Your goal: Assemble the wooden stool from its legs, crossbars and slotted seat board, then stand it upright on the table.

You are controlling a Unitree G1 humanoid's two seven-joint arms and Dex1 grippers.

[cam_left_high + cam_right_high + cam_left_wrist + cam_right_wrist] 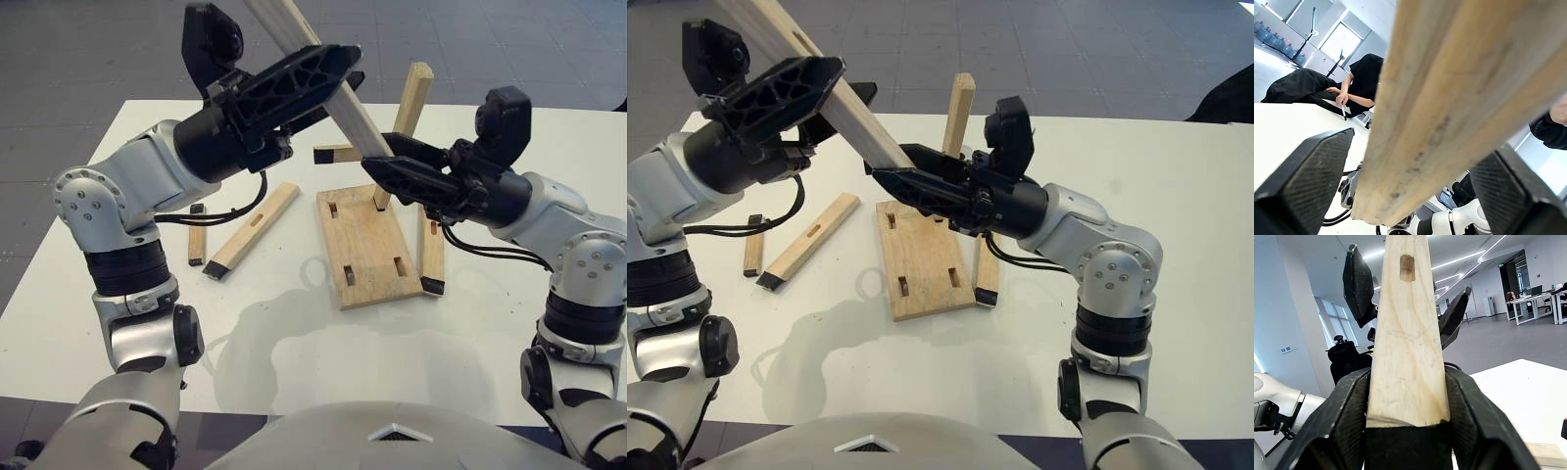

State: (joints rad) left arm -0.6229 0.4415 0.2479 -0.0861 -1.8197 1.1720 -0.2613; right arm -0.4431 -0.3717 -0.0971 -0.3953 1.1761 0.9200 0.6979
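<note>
Right gripper (380, 162) clamps the lower end of a slotted wooden leg (355, 119); left gripper (338, 73) is closing around it higher up. The leg slants in mid-air above the seat board (367, 245) — flat on the table (294, 343), an upright leg (411, 98) at its far edge.

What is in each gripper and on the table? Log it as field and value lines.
left gripper: empty, closing around the raised leg, partway along it
right gripper: shut on that leg's lower, black-capped end
seat board: flat on the table, slots facing up
standing leg: tilted, its foot at the board's far end
loose leg: lying left of the board
short crossbar: lying farther left
second loose leg: lying along the board's right edge
</note>
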